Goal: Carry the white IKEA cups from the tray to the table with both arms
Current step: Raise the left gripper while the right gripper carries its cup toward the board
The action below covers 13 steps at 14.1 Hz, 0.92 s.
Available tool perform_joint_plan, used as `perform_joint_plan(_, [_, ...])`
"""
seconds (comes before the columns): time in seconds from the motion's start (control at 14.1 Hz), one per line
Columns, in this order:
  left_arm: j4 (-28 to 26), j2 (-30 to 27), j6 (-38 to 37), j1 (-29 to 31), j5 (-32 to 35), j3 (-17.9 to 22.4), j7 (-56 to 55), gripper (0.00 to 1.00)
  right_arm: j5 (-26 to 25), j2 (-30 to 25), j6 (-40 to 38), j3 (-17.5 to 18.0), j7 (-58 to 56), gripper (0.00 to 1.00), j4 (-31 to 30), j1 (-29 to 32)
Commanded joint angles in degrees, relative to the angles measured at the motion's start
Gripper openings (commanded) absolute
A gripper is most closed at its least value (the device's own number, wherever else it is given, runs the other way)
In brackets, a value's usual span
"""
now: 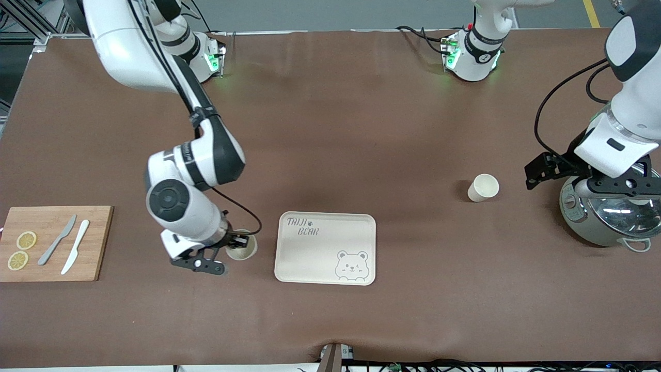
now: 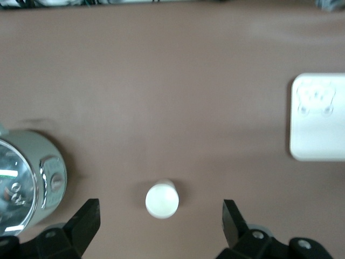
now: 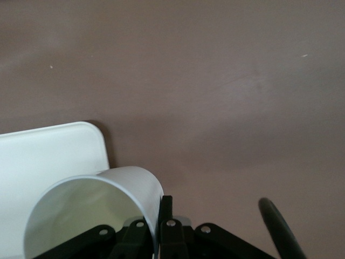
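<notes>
Pinching cup (image 1: 241,251) wall, right gripper (image 1: 235,243) sits just beside empty tray (image 1: 325,248), toward right arm's end; left gripper (image 2: 160,221) spread, other cup (image 1: 483,187) below it.

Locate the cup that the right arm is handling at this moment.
In the front view, the cup sits pinched by its rim in the right tool, beside the tray toward the right arm's end of the table.
</notes>
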<state>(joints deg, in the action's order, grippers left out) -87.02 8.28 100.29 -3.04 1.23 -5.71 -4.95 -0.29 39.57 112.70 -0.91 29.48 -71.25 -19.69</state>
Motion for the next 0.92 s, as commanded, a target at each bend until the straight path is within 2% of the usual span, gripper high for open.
perform_joint_plan(0.0, [0.9,-1.6,-6.6,-1.4,-1.1,1.2,4.3,1.0,0.0,-6.5,0.4,1.1,-7.2,0.0,-8.4,3.9])
perform_joint_plan(0.28, [0.7,-2.6,-11.9,-1.9,-0.4,1.3,5.5,1.0,0.6,-11.4,1.0,1.1,-17.1,0.0,-14.7,9.1])
perform_joint_plan(0.64, [0.8,-2.9,-11.8,-1.6,-1.4,1.4,5.0,1.0,0.7,-14.2,2.7,1.1,-28.9,0.0,-19.4,16.3])
perform_joint_plan(0.85, [0.9,-2.8,-11.2,-1.6,-2.4,2.0,4.7,1.0,4.8,-13.9,8.9,1.1,-37.5,0.0,-23.9,20.3])
